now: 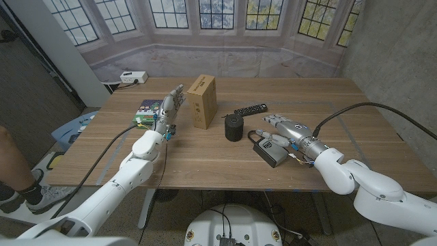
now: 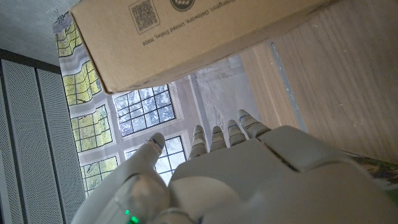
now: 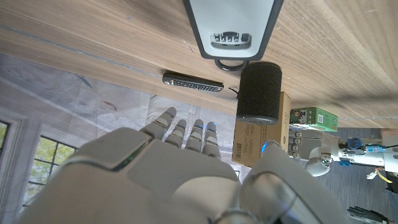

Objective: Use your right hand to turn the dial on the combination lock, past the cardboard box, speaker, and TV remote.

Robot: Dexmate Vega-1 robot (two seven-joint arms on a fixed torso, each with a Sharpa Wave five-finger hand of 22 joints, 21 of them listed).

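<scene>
The cardboard box [image 2: 205,37] carries a printed QR code and part of a round dark emblem on the face seen in the left wrist view; a small line of print runs beside the code, ending in what reads as "19808", the rest too small to make out. The combination lock [image 3: 233,28] shows a row of number wheels in the right wrist view; the digits are illegible. No other legible markings noted.

The wooden table [image 1: 355,102] carries a cardboard box [image 1: 203,101], speaker [image 1: 234,128], TV remote [image 1: 250,109], combination lock [image 1: 270,149] and a green packet [image 1: 145,113].
</scene>
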